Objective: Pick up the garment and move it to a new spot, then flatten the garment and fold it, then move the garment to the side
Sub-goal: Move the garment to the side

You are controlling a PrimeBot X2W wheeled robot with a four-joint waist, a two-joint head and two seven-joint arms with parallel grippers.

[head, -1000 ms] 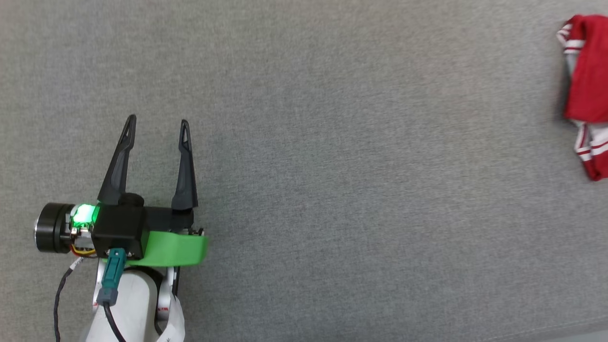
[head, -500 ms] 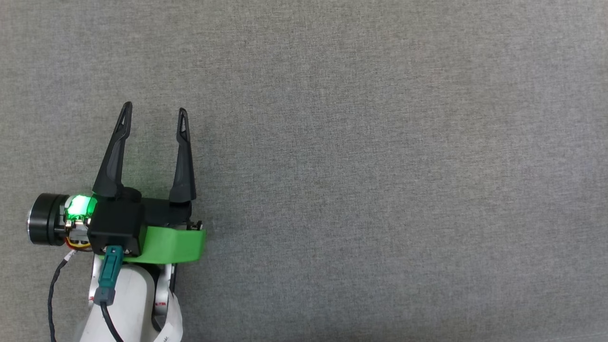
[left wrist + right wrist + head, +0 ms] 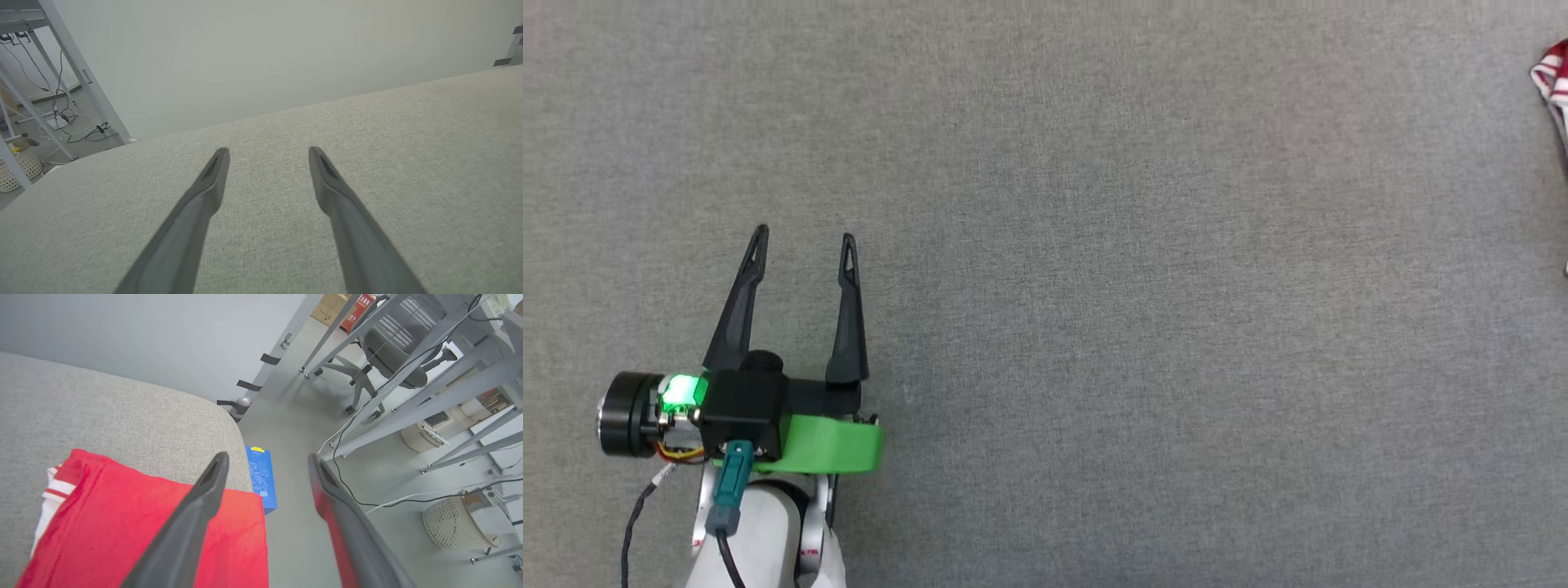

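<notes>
Garment [image 3: 102, 522] lies folded at the right edge of the grey surface [image 3: 122, 412] — one hem seems to overhang. Right gripper [image 3: 267, 457] is spread wide above it, nothing clasped; left gripper [image 3: 804, 237] is likewise spread, well apart. Withdrawal is best made straight up — the fold must not be snagged.

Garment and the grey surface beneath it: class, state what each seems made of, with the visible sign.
Garment: probably soft knit fabric, matte red; it shows a stitched hem line and limp folds. Grey surface: likely woven upholstery cloth, matte; fine flecked weave, rounded padded-looking corner.
</notes>
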